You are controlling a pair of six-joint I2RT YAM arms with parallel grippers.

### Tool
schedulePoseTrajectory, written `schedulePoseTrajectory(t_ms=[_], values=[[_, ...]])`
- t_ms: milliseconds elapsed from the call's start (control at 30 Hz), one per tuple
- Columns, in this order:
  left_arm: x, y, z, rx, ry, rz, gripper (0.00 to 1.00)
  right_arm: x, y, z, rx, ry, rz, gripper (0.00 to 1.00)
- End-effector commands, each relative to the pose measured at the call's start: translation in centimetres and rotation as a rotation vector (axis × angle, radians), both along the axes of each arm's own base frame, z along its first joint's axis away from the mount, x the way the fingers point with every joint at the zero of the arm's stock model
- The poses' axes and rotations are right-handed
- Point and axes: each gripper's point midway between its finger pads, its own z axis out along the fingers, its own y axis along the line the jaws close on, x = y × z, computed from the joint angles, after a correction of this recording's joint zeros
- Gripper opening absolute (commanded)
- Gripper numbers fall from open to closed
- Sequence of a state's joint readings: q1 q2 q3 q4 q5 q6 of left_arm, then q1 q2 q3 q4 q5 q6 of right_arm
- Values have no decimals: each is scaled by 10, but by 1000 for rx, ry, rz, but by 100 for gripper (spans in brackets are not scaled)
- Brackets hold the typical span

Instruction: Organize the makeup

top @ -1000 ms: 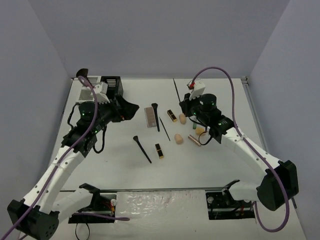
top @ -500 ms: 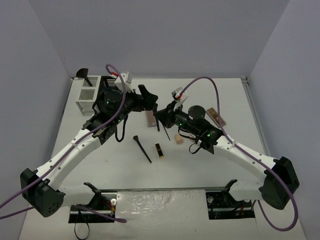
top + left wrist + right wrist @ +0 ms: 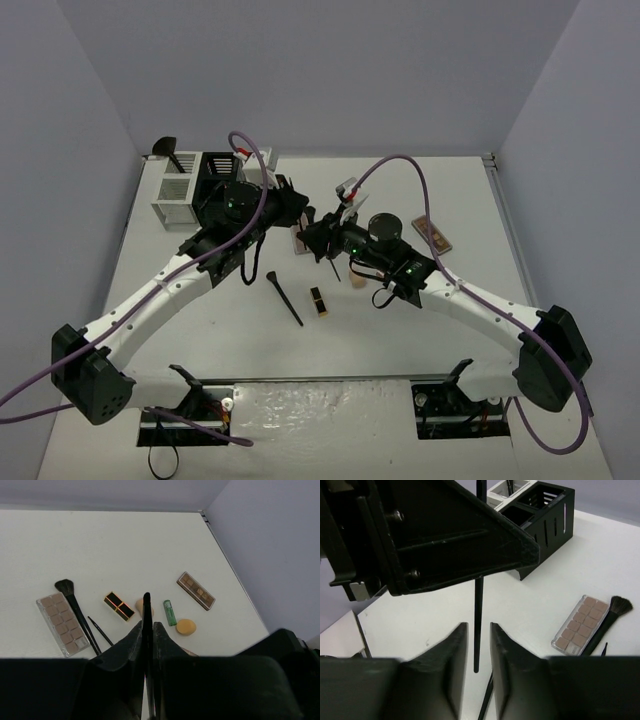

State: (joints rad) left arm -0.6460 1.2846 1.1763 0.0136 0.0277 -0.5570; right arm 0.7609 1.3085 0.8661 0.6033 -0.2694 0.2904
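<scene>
A white table (image 3: 400,340) sits enclosed by plain pale grey-violet walls (image 3: 300,70) under soft, even light.

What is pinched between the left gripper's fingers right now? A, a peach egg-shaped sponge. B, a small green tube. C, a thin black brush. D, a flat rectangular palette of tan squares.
C: in the left wrist view the left gripper is shut on a thin black brush, whose slim dark shaft sticks out past the fingertips.

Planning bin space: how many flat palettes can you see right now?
2: a pink-toned palette beside the big brush, a brown palette farther right. Others could be hidden under the arms.
</scene>
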Motion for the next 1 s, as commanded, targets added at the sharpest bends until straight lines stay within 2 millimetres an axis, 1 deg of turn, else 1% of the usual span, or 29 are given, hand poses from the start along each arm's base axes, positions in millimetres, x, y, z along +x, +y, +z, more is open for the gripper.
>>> schedulePoseTrajectory(t_ms=[0, 67, 133, 233, 267, 333, 367, 400, 433, 467, 500, 533, 567, 600, 633, 700, 767, 833, 867, 933, 967], values=[[1, 6, 61, -84, -144, 21, 0, 9, 5, 26, 61, -80, -16, 59], [7, 13, 58, -51, -147, 64, 0, 12, 4, 23, 39, -75, -29, 73], [12, 21, 60, -27, -157, 105, 0, 15, 3, 23, 19, -79, -44, 84], [27, 42, 62, 25, -170, 211, 0, 19, -7, 18, -14, -86, -84, 92], [37, 56, 62, 40, -170, 260, 0, 21, -11, 14, -37, -88, -100, 94], [56, 83, 66, 55, -179, 350, 0, 23, -21, 5, -84, -89, -131, 95], [71, 110, 69, 57, -189, 419, 0, 25, -26, 0, -111, -92, -149, 95], [84, 127, 78, 44, -214, 467, 0, 24, -31, -7, -131, -91, -161, 96], [87, 130, 80, 42, -221, 476, 0, 24, -33, -9, -141, -93, -162, 96], [97, 152, 82, 48, -231, 530, 0, 25, -36, -10, -150, -97, -176, 96], [117, 182, 85, 64, -252, 608, 0, 26, -41, -16, -168, -96, -191, 96], [129, 201, 96, 66, -291, 658, 0, 26, -44, -22, -188, -92, -195, 96], [141, 214, 97, 73, -305, 692, 0, 26, -45, -27, -202, -89, -194, 96], [155, 229, 95, 77, -311, 729, 0, 26, -46, -31, -218, -86, -192, 96], [167, 246, 98, 73, -327, 765, 0, 26, -47, -36, -235, -81, -191, 96], [186, 269, 105, 63, -370, 805, 0, 26, -48, -43, -260, -73, -189, 96], [201, 290, 115, 74, -415, 842, 0, 27, -48, -49, -278, -66, -187, 96], [218, 303, 112, 90, -441, 860, 0, 27, -47, -57, -298, -57, -179, 96], [226, 305, 110, 97, -452, 862, 0, 27, -46, -61, -308, -50, -175, 96], [241, 333, 96, 119, -456, 911, 0, 26, -45, -67, -323, -41, -161, 96], [249, 338, 92, 117, -461, 922, 0, 26, -45, -70, -333, -36, -155, 96]])
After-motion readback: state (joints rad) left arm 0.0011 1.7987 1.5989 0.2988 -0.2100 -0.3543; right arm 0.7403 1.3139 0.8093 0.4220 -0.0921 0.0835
